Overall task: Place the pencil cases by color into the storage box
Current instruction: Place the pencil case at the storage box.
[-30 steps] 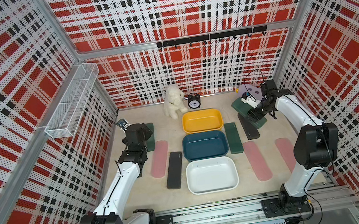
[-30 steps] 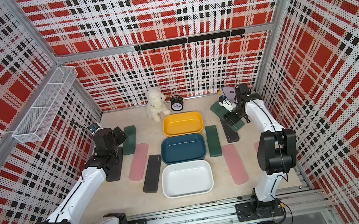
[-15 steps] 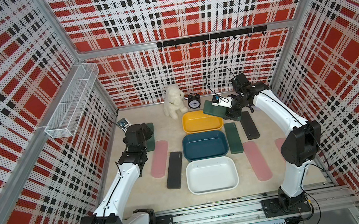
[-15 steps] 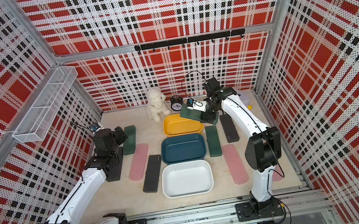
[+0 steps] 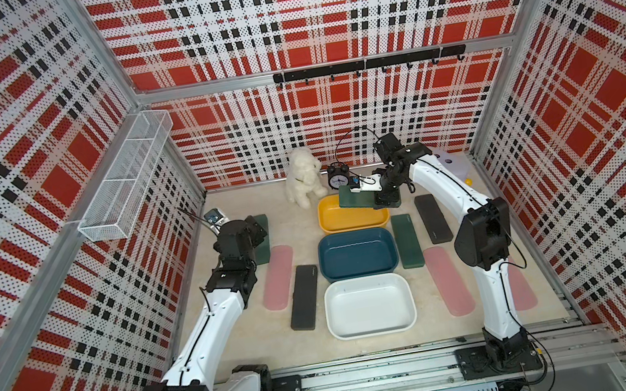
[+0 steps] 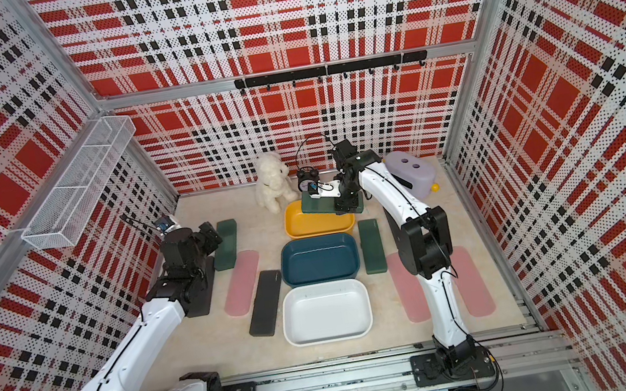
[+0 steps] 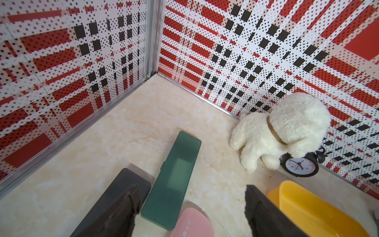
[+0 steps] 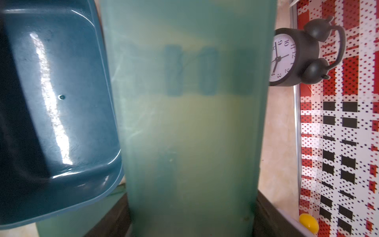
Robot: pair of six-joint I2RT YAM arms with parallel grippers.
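My right gripper is shut on a dark green pencil case, held level above the back of the yellow tub. In front of it stand a blue tub and a white tub. My left gripper hangs open over a green case, a black case and a pink case. Another black case lies left of the tubs. Right of them lie a green case, a black case and two pink cases.
A white plush dog and a black alarm clock stand at the back wall, close to the held case. A lilac box sits in the back right corner. A wire basket hangs on the left wall.
My right arm has swung left from the back right corner with the green case, bringing it over the yellow tub. The left arm has stayed in place.
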